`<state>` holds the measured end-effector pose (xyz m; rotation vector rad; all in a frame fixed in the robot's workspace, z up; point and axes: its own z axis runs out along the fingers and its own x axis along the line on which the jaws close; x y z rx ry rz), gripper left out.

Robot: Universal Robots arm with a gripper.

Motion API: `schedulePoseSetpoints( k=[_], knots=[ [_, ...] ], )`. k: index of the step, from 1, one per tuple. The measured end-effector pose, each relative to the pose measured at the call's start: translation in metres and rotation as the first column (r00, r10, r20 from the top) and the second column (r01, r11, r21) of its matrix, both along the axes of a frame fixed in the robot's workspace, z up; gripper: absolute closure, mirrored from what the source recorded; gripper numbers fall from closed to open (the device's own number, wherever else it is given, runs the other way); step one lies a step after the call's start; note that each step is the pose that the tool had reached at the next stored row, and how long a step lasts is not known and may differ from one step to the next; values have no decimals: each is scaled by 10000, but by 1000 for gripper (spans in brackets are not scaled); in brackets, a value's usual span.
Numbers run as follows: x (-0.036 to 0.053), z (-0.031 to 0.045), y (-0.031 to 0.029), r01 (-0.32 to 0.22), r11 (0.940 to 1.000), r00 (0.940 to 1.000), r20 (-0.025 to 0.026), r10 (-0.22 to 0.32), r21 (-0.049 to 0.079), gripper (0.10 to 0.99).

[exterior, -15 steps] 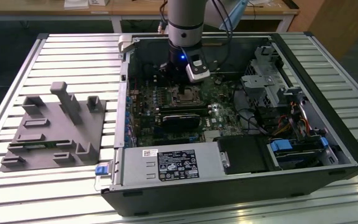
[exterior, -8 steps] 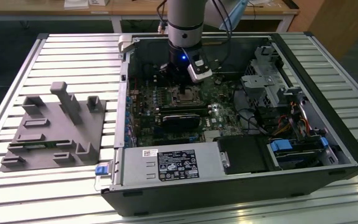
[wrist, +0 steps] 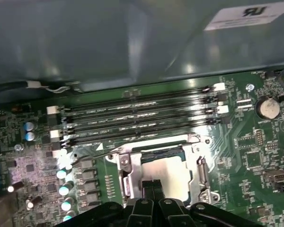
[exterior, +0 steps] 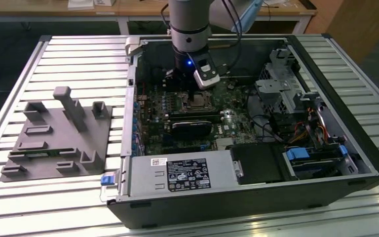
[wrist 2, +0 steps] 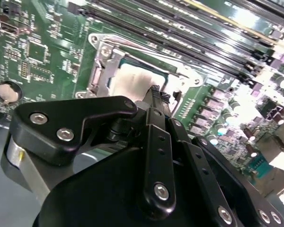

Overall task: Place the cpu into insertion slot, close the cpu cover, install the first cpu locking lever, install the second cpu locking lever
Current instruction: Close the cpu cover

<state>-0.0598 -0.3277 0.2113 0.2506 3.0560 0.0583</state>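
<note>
Deep inside an open computer case (exterior: 347, 123) on a slatted tabletop (exterior: 77, 54), the arm's gripper (wrist: 154, 183) hangs just above the insertion slot (wrist: 163, 151) on the green motherboard (wrist: 255, 142). Its fingers (wrist: 149, 185) are clenched, tips pressed against each other. The pale cpu (wrist: 173, 170) lies seated in the slot, with the silver cpu cover (wrist: 124, 165) lying flat around it, just beside the long black memory slots (wrist: 132, 116). A grey fixture (exterior: 57, 133) sits on the tabletop at the exterior view's left.

No legible txt: PSU label (exterior: 188, 174), case sticker (wrist: 246, 14) unreadable.
</note>
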Motion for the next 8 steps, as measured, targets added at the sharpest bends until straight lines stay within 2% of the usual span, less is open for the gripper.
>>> schedulePoseSetpoints(
  k=[4,8],
  knots=[
    [-83,-18,-10,0,10000,10000,69,-1,49,980],
    [-112,-49,-10,1,10000,10000,75,-1,51,980]
  ],
)
